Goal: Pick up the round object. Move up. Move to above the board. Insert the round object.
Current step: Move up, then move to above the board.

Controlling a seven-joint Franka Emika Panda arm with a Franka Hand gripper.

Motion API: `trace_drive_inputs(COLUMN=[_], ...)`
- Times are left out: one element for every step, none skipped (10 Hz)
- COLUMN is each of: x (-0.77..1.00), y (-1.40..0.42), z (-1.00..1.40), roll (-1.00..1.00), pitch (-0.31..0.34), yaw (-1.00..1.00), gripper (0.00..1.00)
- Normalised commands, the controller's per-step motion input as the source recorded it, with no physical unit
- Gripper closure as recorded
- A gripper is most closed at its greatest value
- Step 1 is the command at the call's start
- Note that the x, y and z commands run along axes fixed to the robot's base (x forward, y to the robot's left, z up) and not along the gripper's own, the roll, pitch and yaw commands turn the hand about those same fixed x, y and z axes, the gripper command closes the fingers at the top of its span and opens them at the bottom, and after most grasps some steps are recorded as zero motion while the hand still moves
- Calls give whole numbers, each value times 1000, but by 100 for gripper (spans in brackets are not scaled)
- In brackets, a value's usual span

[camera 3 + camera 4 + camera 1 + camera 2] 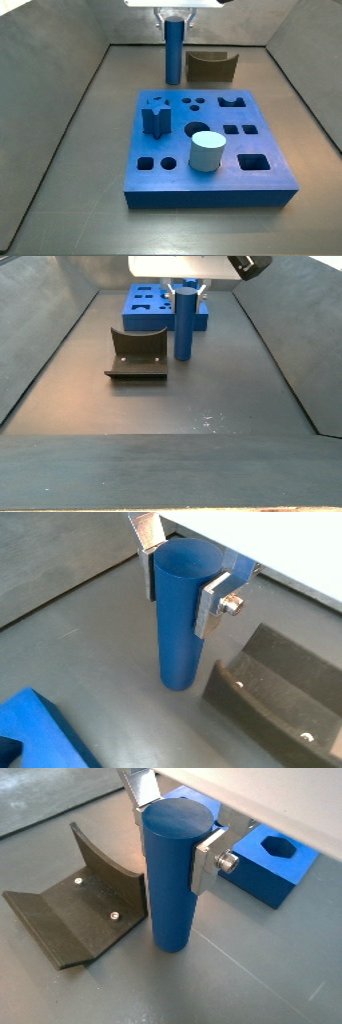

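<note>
The round object, a tall slim blue rod, stands upright in both wrist views [179, 622] [173, 878]. My gripper [181, 580] [175, 836] is shut on its upper part, with a silver finger [211, 607] pressed flat on each side. In both side views the rod [174, 55] [186, 326] hangs under the gripper [174, 20] [187, 286], its lower end at or just above the floor. The board [207, 150] [151, 306] is a flat bright blue block with cut-out holes, lying apart from the rod. A corner of the board shows in both wrist views [40, 727] [274, 863].
The dark fixture [210, 66] [138, 353] [274, 682] [74, 908] stands close beside the rod. On the board stand a dark blue star-shaped block [156, 118] and a short pale cylinder [205, 152]. Grey walls enclose the floor.
</note>
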Motion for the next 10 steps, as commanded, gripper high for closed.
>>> trace_drive_inputs(x=[0,31,17,12,14,17,371,362,299,276], y=[0,-49,-41,-30,-21,-18,-216,-212,-178,-139], z=[833,827,683,585,372,202,1000,1000,1000,1000], roll=[0,-12,-20,-25,-34,-42,-281,-276,-254,-229], pitch=[0,-3,24,35,51,64,-355,-328,-237,-177], yaw=[0,42,47,43,34,29,-116,-116,-95,-76], gripper=[100,100,100,100,100,100,100,100,100,100])
